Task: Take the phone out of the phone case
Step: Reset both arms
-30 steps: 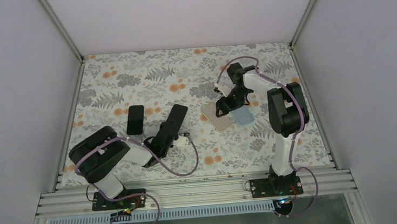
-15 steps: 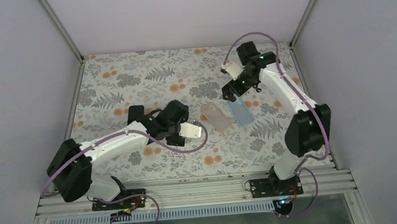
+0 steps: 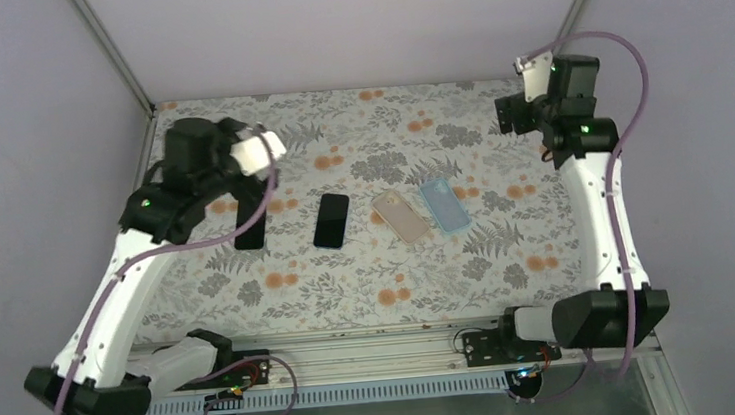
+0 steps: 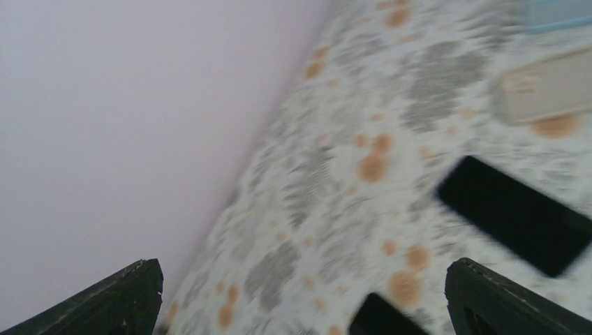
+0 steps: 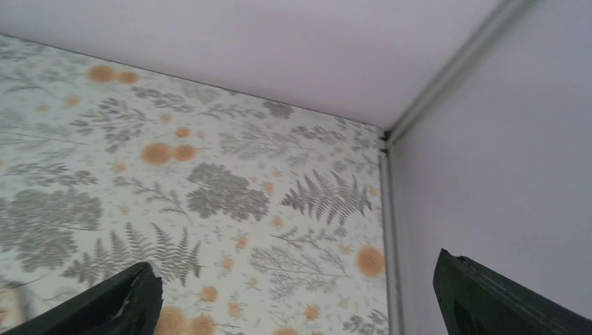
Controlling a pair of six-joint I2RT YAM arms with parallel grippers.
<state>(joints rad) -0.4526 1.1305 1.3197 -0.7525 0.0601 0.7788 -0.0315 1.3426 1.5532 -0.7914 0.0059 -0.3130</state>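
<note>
2 end effectors (image 4: 304,293) (image 5: 299,286) gape wide; overhead alone shows phone case (image 3: 444,205) whole, beside phone (image 3: 401,215).

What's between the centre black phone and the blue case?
Only a pinkish-beige phone case, lying beside the blue one. Clearest in the top view.

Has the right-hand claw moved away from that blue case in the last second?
Yes. The right gripper has swung up and away from the phone case, toward the far right corner of the floral table, jaws open.
</note>
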